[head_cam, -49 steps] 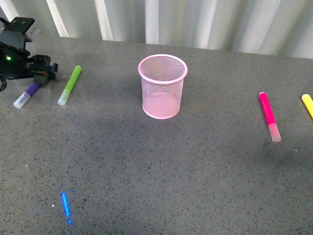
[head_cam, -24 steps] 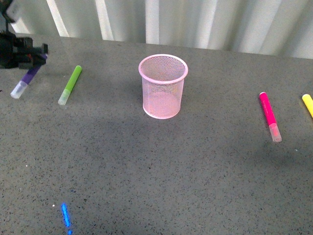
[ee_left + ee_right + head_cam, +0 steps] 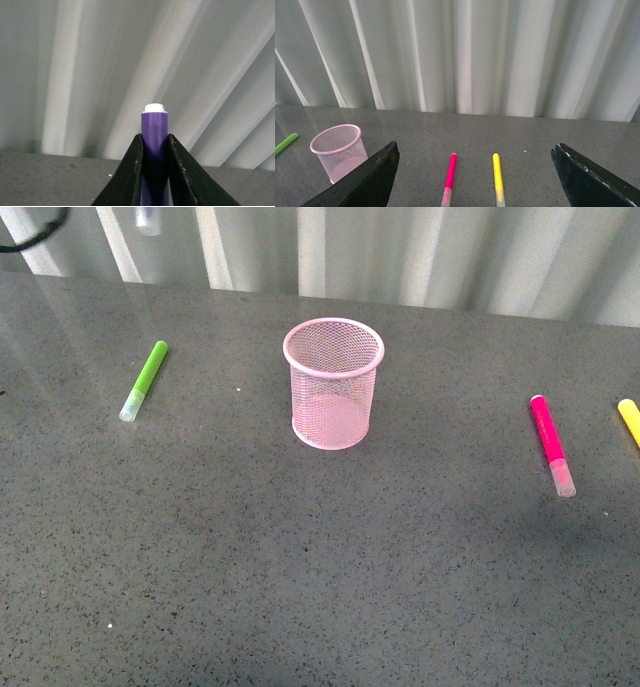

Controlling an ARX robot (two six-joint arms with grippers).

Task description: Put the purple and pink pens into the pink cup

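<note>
My left gripper [image 3: 154,137] is shut on the purple pen [image 3: 154,124], whose barrel end sticks out past the fingertips, held high off the table. In the front view only the pen's clear cap [image 3: 148,219] shows at the top left edge; the gripper itself is out of frame. The pink cup [image 3: 333,385] stands upright and empty at the table's middle, and also shows in the right wrist view [image 3: 339,151]. The pink pen [image 3: 548,437] lies flat at the right, just ahead of my open, empty right gripper [image 3: 475,146]; the right wrist view shows this pen too [image 3: 450,172].
A lime-green marker [image 3: 145,379] lies left of the cup. A yellow marker [image 3: 629,419] lies at the right edge, beside the pink pen. A white pleated curtain [image 3: 450,247] backs the grey table [image 3: 300,557].
My left gripper has lifted the purple pen off the table at the far left and risen out of the top of the front view. The blue light spot on the table is gone.
</note>
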